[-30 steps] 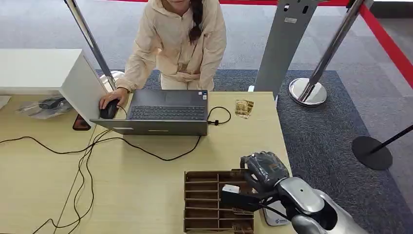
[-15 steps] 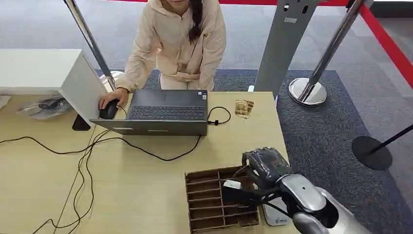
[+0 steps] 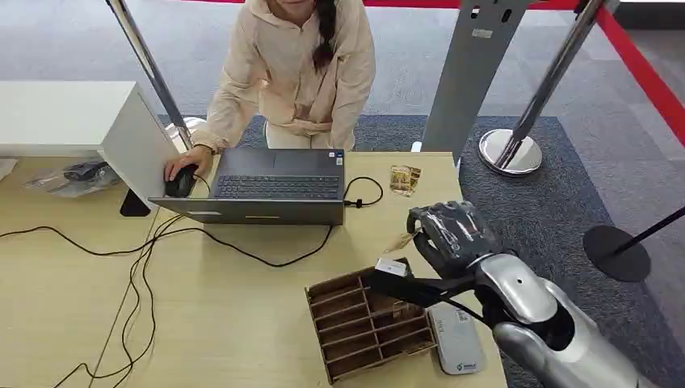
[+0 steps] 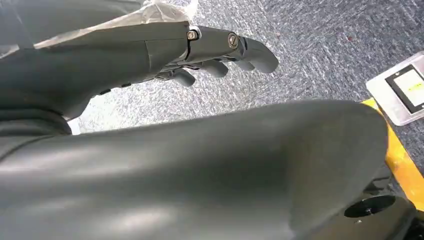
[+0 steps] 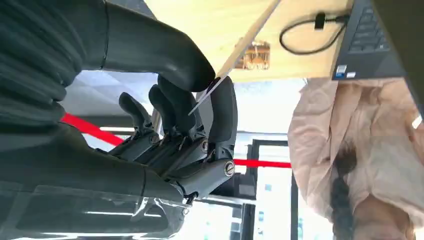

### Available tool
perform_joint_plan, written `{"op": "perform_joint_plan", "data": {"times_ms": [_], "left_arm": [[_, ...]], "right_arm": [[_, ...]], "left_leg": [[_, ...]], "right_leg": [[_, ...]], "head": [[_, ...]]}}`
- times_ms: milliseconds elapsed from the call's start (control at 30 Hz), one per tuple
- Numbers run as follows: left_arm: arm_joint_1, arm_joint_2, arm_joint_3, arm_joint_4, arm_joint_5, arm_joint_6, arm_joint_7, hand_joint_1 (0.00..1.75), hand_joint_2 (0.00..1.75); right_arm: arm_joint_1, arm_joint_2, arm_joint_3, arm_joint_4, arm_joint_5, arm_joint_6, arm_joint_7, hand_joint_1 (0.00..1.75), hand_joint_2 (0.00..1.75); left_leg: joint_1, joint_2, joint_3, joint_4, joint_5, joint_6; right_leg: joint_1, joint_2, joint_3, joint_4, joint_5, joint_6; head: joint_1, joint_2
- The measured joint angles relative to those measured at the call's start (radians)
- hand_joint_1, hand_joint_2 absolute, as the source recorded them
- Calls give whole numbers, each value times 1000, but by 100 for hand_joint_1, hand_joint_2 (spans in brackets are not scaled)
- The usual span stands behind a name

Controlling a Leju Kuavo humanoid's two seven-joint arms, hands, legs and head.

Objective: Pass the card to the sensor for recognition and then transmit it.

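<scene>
Raised since a second ago, the right hand (image 3: 452,234) has come up off the brown divided tray (image 3: 367,327) and now hangs above the tabletop (image 3: 242,307), between the tray and the small gold packet (image 3: 405,179) that lies beyond it. The tray itself has swung askew, and a white sensor (image 3: 457,339) that the arm covered earlier now lies bare just beside the tray, under the forearm.

From the head view the card (image 3: 401,242) is hard to make out: only a thin pale sliver pokes from the fingers, toward the laptop (image 3: 271,186). Whether the hand grips it cannot be read from there, as the back of the hand hides the palm. The right wrist view settles it: the card (image 5: 235,57) shows edge-on, a pale strip pinched between the thick thumb (image 5: 165,50) and the dark fingers (image 5: 220,112), the remaining fingers curled beside it. Its face and any print cannot be seen. That view also takes in the packet, a cable loop and the laptop's corner past the hand, with a person in a cream jacket (image 3: 295,73) beyond.

Over in the left wrist view, the left hand (image 4: 215,55) hangs over grey carpet, fingers loosely bent, holding nothing; a dark body part hides much of the frame.
</scene>
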Motion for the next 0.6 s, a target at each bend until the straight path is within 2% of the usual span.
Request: {"op": "perform_joint_plan", "data": {"times_ms": [33, 100, 200, 333, 500, 600], "left_arm": [[0, 0, 0, 0, 0, 0, 0, 0, 0], [0, 0, 0, 0, 0, 0, 0, 0, 0], [0, 0, 0, 0, 0, 0, -1, 0, 0], [0, 0, 0, 0, 0, -2, -1, 0, 0], [0, -1, 0, 0, -3, -3, 0, 0, 0], [0, -2, -1, 0, -11, -5, 0, 0, 0]], "right_arm": [[-5, 0, -1, -3, 0, 1, 0, 143, 175], [-14, 1, -3, -8, -2, 5, 0, 154, 175], [-21, 2, -6, -18, -8, 11, 2, 150, 175], [-21, 1, -6, -26, -14, 11, 9, 154, 175], [-30, 1, -8, -36, -15, 5, 12, 169, 175], [-37, 3, -13, -35, -16, -23, 13, 175, 175]], "left_leg": [[0, 0, 0, 0, 0, 0], [0, 0, 0, 0, 0, 0], [0, 0, 0, 0, 0, 0], [0, 0, 0, 0, 0, 0], [0, 0, 0, 0, 0, 0], [0, 0, 0, 0, 0, 0]], "right_leg": [[0, 0, 0, 0, 0, 0], [0, 0, 0, 0, 0, 0], [0, 0, 0, 0, 0, 0], [0, 0, 0, 0, 0, 0], [0, 0, 0, 0, 0, 0], [0, 0, 0, 0, 0, 0]], "head": [[0, 0], [0, 0], [0, 0], [0, 0], [0, 0], [0, 0]]}}
